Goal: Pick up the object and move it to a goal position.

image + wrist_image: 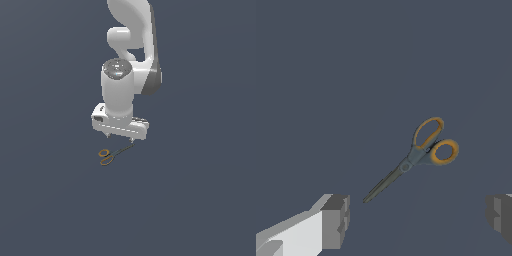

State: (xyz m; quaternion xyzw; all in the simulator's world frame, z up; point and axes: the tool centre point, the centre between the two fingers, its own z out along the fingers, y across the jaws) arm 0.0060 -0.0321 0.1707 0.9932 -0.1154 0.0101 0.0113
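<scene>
Simulated Panda arm poised above grey floor (pixel 200 200). One gripper (pixel 120 137) hangs over one pair of scissors (pixel 113 153), fingers spread wide, nothing held. Scissors lie flat on floor, apart from both pads, blades closed. Wrist view: scissors (pixel 416 157) sit between two fingers (pixel 336 220) but offset, blade tip nearest gap; likely reason for stance is pre-grasp alignment, jaws wide to straddle thin blades. Count: two orange ring handles, two fingers, one arm. No goal marker visible. Pickup judged not yet begun.
</scene>
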